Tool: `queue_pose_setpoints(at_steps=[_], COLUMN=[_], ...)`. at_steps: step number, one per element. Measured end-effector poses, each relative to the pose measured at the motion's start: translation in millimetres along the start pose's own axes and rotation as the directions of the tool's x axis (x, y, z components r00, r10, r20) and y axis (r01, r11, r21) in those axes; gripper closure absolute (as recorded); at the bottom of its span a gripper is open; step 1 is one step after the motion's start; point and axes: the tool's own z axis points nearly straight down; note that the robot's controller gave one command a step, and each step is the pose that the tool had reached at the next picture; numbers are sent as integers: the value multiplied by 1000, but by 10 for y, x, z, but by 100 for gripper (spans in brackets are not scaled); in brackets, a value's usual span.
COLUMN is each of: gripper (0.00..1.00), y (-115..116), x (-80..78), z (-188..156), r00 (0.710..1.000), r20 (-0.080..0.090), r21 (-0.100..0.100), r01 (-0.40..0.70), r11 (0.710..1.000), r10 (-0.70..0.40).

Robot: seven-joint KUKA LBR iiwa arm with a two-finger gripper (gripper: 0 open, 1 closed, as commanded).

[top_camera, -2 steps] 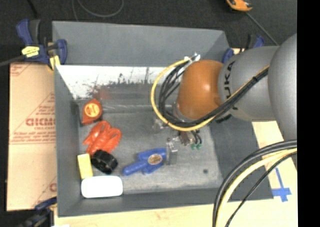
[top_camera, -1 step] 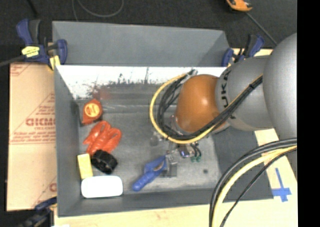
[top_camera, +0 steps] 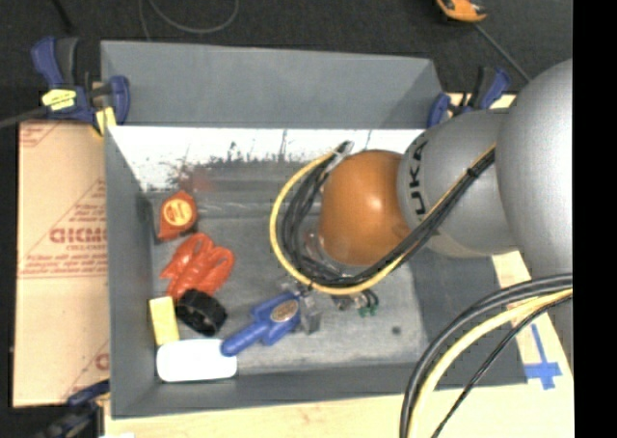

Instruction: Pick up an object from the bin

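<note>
Camera view, grey bin (top_camera: 125,262) seen from above. At the far left you find a yellow block (top_camera: 164,320) with a white flat piece (top_camera: 196,361) just beside it, toward the near rim. Next come a small orange round thing (top_camera: 176,215), an orange-red lobed thing (top_camera: 198,265) and a black ring (top_camera: 201,311).

At centre lies the blue handled tool (top_camera: 253,328). Its long axis runs from lower left to upper right, and its left end lies near the black ring.

The gripper (top_camera: 307,311) sits low under the arm's orange cover (top_camera: 359,206), at the tool's right end. The tool therefore lies leftward and slightly toward the near rim from it. You cannot tell whether the gripper is released or clenched, nor whether it touches the tool.

To the right, a small green item (top_camera: 366,306) lies just beside the gripper. Beyond it the floor is bare up to the right wall. A lift straight up looks the least obstructed path.
</note>
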Motion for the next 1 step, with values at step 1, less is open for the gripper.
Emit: queue_pose_setpoints(at_steps=[1], gripper=[100], y=[0], x=[0], z=[0], r00=[1000], r20=[0], r21=[0], r01=[0], r11=[1000], r10=[0])
